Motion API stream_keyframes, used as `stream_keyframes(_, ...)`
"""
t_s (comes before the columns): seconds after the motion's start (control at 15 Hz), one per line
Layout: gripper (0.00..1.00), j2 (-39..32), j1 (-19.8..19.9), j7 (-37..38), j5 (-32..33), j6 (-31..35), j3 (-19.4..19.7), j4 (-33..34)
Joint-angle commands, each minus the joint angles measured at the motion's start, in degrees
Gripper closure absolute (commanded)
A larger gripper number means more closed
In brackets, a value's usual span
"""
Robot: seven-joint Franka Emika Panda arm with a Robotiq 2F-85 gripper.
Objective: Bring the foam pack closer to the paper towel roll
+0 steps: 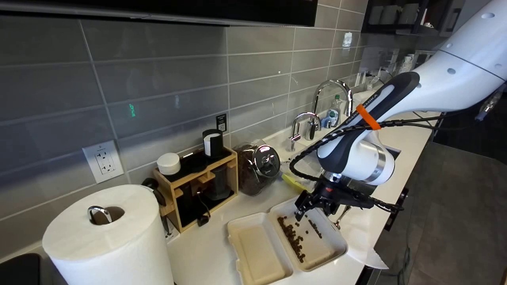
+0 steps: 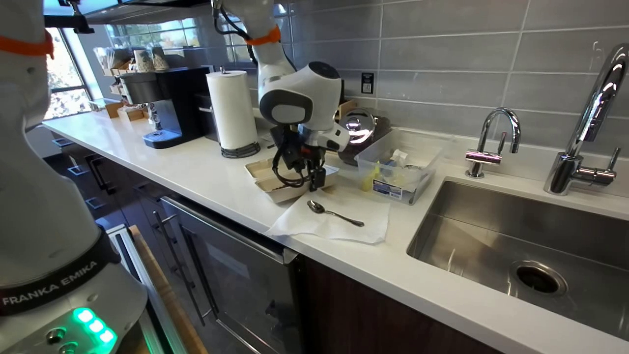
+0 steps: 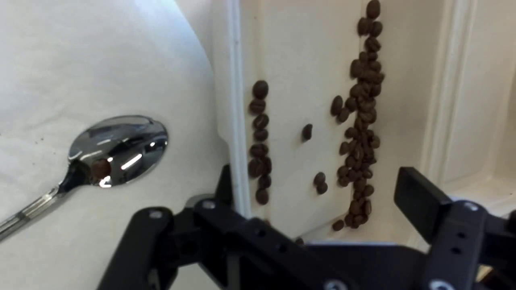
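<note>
You have the gripper point(image 3: 320, 193) spread wide, its fingers point(image 3: 421, 197) well apart and holding nothing. It hangs over one end of the foam pack point(image 1: 277, 245); in the wrist view you see one fingertip just outside the outer wall, on the side of the white sheet point(image 3: 100, 80), and the other by the hinge side of the same half. Whether either touches the foam, I cannot tell.

The foam pack lies opened out on the bench point(image 2: 191, 167), between the sheet and the paper towel roll point(image 2: 232, 110). The roll stands upright on a black base point(image 2: 241, 150), and in both exterior views you can see bare bench between it and the pack. The pack's plain half is toward the roll; the half under your gripper bears coffee beans point(image 3: 363, 145), most in a thick row near the hinge, some in a thinner row along the outer wall and a few loose between.

Beside the pack, a spoon point(image 3: 119, 151) rests on the sheet with a brown spot in its bowl. Toward the tiled wall point(image 2: 442, 54) you have a clear tub point(image 2: 422, 182) and a jar point(image 1: 247, 174) with a shiny lid.
</note>
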State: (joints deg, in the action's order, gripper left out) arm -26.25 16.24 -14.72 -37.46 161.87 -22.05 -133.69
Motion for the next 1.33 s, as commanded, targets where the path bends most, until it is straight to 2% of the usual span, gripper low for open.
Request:
stream_keyframes(0.0, 0.00, 1.1, 0.3, -1.6, -6.4, -6.3, -1.9, 0.3)
stream_keyframes(0.27, 0.00, 2.9, -3.2, -2.4, -12.1, -13.4, -0.3, 0.3)
stream_keyframes(0.53, 0.00, 4.1, -7.2, -3.4, -14.8, -18.7, 2.3, 0.3)
stream_keyframes(0.87, 0.00, 4.1, -11.7, -4.0, -15.4, -23.8, 5.2, 0.6)
stream_keyframes(1.27, 0.00, 4.0, -16.0, -5.2, -13.4, -31.8, 6.5, 1.1)
